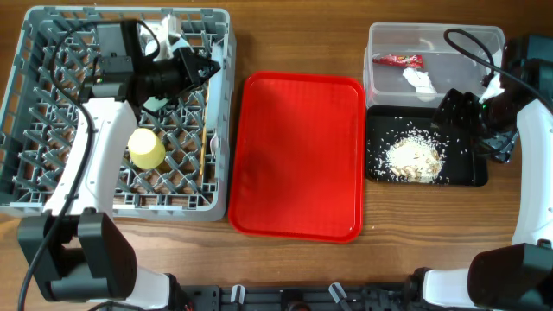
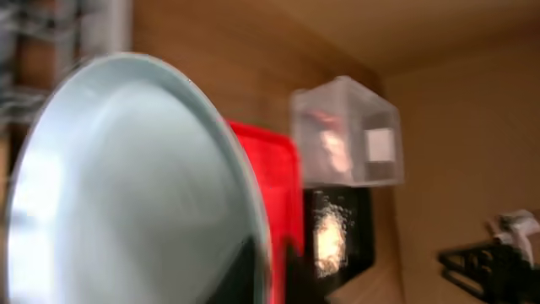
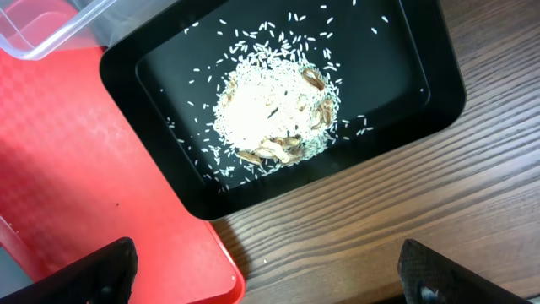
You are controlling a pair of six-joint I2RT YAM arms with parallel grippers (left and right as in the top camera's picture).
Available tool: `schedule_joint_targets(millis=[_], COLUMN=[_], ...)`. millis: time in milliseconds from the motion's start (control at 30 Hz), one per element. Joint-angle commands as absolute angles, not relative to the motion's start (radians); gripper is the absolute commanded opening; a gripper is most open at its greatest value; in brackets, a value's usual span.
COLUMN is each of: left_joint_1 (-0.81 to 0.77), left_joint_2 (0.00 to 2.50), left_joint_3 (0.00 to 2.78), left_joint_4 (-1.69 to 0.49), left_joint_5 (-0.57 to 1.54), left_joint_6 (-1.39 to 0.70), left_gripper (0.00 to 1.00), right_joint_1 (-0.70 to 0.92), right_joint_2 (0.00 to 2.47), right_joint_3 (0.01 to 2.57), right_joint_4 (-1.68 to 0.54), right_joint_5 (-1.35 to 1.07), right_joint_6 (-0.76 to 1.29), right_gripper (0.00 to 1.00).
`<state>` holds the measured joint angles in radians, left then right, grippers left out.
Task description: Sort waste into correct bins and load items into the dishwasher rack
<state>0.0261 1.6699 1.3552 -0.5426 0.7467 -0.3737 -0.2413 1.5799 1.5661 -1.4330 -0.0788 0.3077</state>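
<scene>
Your left tool (image 1: pixel 192 67) over dishwasher rack (image 1: pixel 130 210), left of red tray (image 1: pixel 298 155); whether it grips plate (image 2: pixel 126 194), you cannot tell; plate may tip or slip if released crooked; your right tool (image 3: pixel 270 274) gapes wide, empty, right of red tray over crumb heap (image 3: pixel 270 114); low sweep scatters it; count: one plate, one yellow cup (image 1: pixel 147 149), one wrapper (image 1: pixel 399 60), one tissue (image 1: pixel 420 80), one crumb heap.

On my screens the left arm (image 1: pixel 86 160) and right arm (image 1: pixel 537 164) match: each has a white tapered shell, black joints and a bulky black base. I see a thin black cable (image 1: pixel 149 33) curling off the left wrist and another (image 1: pixel 471 43) off the right. The right arm's fingers (image 3: pixel 101 274) are matte black with blunt tips.
</scene>
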Motion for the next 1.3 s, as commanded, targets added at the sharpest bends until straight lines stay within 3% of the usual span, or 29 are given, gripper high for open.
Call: schedule_joint_targets(millis=[0,33,67,133,533,733,933,1267], left_joint_1=[0.033,0.033,0.033,0.033,0.042,0.041,0.041,0.041], left_joint_2=[1.676,1.676,1.676,1.676,1.614,1.574,1.575,1.575], left_joint_3=[1.375,1.375,1.375,1.375,1.375,1.375,1.375,1.375], left_joint_4=[-0.57,-0.57,-0.57,-0.569,-0.57,-0.648,-0.807,-0.901], left_joint_5=[0.596,0.593,0.593,0.593,0.56,0.325,-0.014,-0.08], left_joint_6=[-0.374,-0.37,-0.371,-0.371,-0.344,-0.344,-0.379,-0.374], left_gripper=[0.53,0.63,0.82,0.99,1.0,1.0,1.0,1.0], right_joint_1=[-0.244,-0.244,-0.244,-0.244,-0.243,-0.224,-0.104,0.026], right_joint_2=[1.56,1.56,1.56,1.56,1.56,1.56,1.561,1.607], right_joint_3=[1.583,1.583,1.583,1.583,1.583,1.583,1.583,1.582], right_joint_4=[-1.434,-1.434,-1.434,-1.434,-1.399,-1.271,-1.122,-1.044], right_joint_5=[-0.091,-0.091,-0.091,-0.091,-0.119,-0.343,-0.294,-0.233], right_joint_6=[0.288,0.288,0.288,0.288,0.275,0.163,0.159,0.161], right_gripper=[1.0,1.0,1.0,1.0,1.0,1.0,1.0,1.0])
